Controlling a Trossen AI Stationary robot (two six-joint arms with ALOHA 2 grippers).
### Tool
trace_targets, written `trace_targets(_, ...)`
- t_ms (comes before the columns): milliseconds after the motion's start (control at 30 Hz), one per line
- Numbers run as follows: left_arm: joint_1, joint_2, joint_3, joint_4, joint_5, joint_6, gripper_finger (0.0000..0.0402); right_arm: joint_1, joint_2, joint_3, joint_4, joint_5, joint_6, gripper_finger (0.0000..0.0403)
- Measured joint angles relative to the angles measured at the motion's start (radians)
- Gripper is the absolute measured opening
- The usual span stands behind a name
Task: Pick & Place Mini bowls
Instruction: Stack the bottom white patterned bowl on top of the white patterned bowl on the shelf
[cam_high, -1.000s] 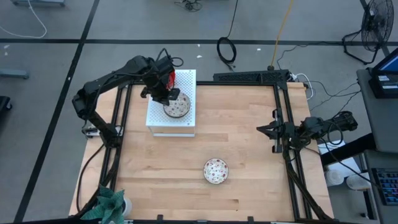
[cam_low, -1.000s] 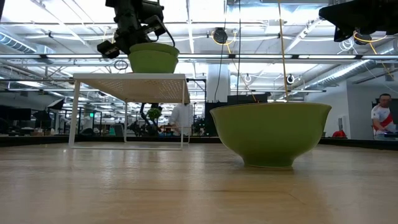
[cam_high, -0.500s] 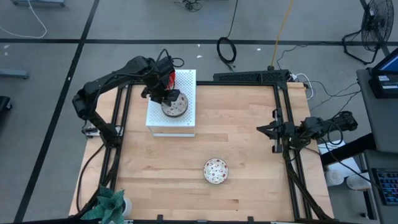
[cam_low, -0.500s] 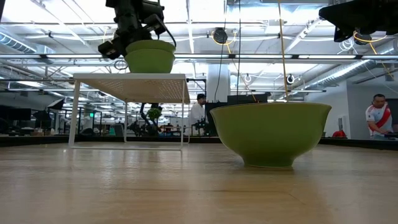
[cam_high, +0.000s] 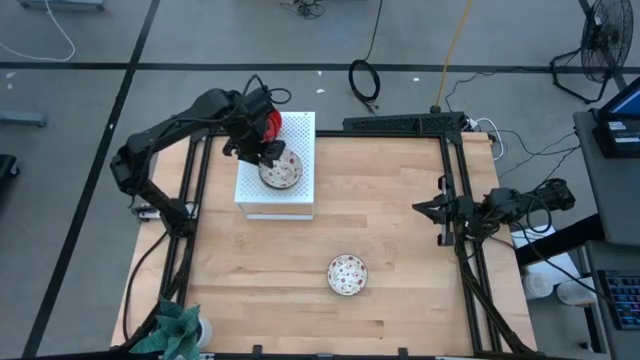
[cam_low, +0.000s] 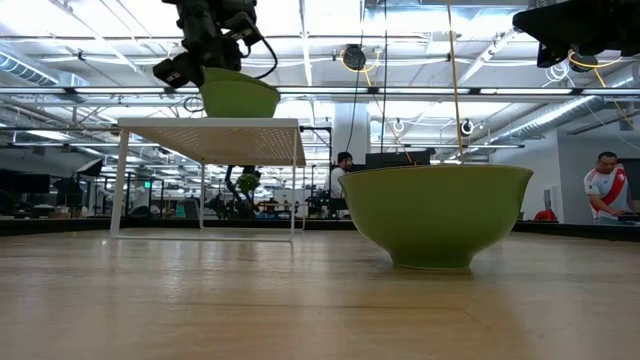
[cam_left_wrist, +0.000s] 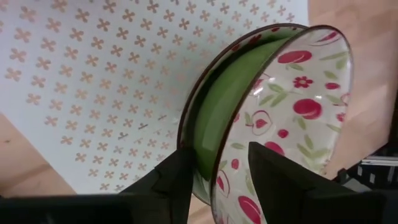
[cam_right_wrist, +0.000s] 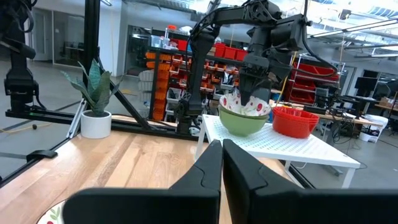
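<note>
A white perforated board (cam_high: 300, 130) stands on legs at the table's far left. On it a patterned mini bowl (cam_left_wrist: 292, 87), green outside, sits nested in a second green bowl (cam_right_wrist: 244, 121), beside a red mini bowl (cam_high: 270, 122). My left gripper (cam_left_wrist: 217, 155) is open just above the nested bowl. One finger stands outside its rim and one inside, apart from it. Another patterned bowl (cam_high: 347, 275) rests on its foot on the table's near middle. My right gripper (cam_high: 418, 207) waits shut at the table's right edge.
A potted plant (cam_high: 175, 325) stands at the near left corner. A black frame bar (cam_high: 405, 123) runs along the far edge. Bare wood lies between the board and the near bowl. People (cam_low: 605, 185) stand in the room beyond the table.
My left gripper has opened and let go of the patterned bowl's rim, then drawn slightly up. The bowl has settled into the green bowl under it on the board.
</note>
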Motion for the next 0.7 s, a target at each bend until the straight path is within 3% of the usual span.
trace_targets(700,0.055,-0.004,0.0,0.004,0.059,-0.024,0.0157,0.0,0.0,0.0,0.0,0.0,0.0,0.0)
